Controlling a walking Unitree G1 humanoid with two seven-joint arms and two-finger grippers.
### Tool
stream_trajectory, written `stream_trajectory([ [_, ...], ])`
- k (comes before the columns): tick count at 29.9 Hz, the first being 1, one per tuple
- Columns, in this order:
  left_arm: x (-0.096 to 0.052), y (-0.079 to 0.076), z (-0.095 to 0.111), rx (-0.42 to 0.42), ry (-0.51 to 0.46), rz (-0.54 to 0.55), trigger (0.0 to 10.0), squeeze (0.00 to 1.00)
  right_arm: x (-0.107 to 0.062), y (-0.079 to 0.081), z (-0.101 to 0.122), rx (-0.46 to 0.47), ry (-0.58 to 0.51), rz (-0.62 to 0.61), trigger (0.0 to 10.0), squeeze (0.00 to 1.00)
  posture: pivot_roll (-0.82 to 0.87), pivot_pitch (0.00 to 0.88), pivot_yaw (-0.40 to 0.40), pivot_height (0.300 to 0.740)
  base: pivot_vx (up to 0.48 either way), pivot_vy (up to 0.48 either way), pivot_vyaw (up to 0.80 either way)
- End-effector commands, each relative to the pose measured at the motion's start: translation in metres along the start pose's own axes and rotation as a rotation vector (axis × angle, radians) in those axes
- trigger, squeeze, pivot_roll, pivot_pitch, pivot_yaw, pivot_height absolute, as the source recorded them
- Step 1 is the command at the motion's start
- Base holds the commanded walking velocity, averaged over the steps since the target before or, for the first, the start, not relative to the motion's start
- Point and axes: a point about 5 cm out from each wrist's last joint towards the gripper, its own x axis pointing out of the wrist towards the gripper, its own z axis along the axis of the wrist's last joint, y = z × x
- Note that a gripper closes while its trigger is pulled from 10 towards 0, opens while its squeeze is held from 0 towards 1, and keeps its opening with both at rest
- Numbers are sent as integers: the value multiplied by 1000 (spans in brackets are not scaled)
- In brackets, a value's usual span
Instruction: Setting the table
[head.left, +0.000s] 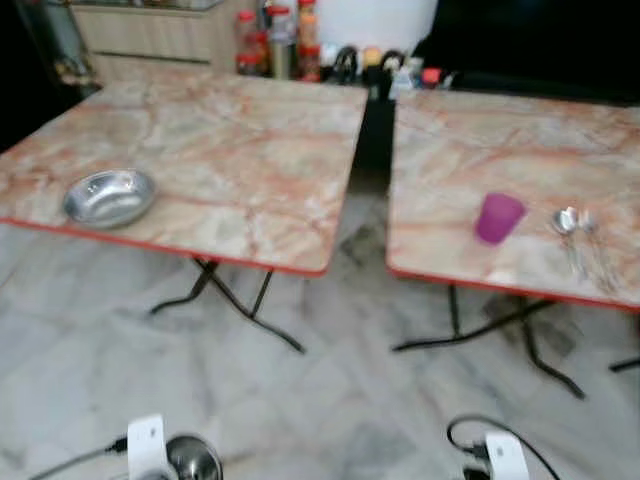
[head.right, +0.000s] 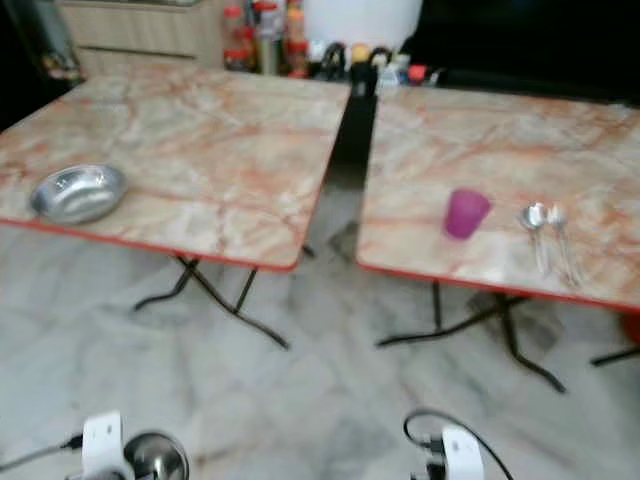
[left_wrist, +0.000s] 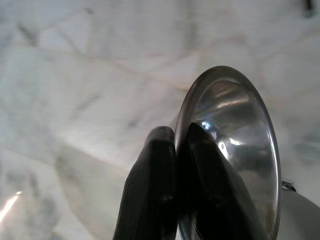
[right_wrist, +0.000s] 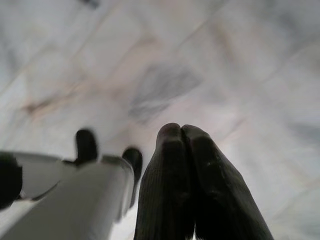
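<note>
A pale marble floor (head.left: 330, 400) spreads under two marble-topped benches with red edges and black folding legs, set side by side with a narrow dark gap between them. The left bench (head.left: 220, 140) carries a shallow steel bowl (head.left: 110, 197) near its front left edge. The right bench (head.left: 520, 160) carries a purple cup (head.left: 498, 218) near its front edge and, just beside the cup on the robot's right, a pair of metal spoons (head.left: 580, 240) lying with their bowls toward the far side. Beyond the benches, along the back, a cluster of bottles and jars (head.left: 290, 45) stands before a large white container (head.left: 375, 22), next to a wooden cabinet (head.left: 150, 35). Low in the head views, the left arm holds a second steel bowl (left_wrist: 240, 150) over the floor, well short of either bench; in the left wrist view the left gripper (left_wrist: 182, 150) is clamped on that bowl's rim, one black finger (left_wrist: 155, 175) outside the wall and the other inside, the bowl tipped on its edge. The right gripper (right_wrist: 181, 131) hangs above the floor with its two fingers pressed together and nothing between them, a white part of the robot's body (right_wrist: 75, 200) beside it.
</note>
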Motion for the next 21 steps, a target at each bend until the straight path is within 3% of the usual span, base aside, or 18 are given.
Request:
stream_trajectory([
  [1, 0, -2, -2, 11, 8, -4, 10000, 0, -2, -3, -6, 19, 18, -3, 10000, 0, 5, 58, -24, 740, 0, 480, 0],
  [19, 1, -2, 3, 27, -9, -16, 10000, 0, -2, 0, -8, 58, 11, -4, 10000, 0, 19, 23, 0, 740, 0, 480, 0],
  [21, 1, -2, 4, 27, -11, -16, 10000, 0, -2, 0, -8, 59, 17, 1, 10000, 0, 19, 23, 0, 740, 0, 480, -681],
])
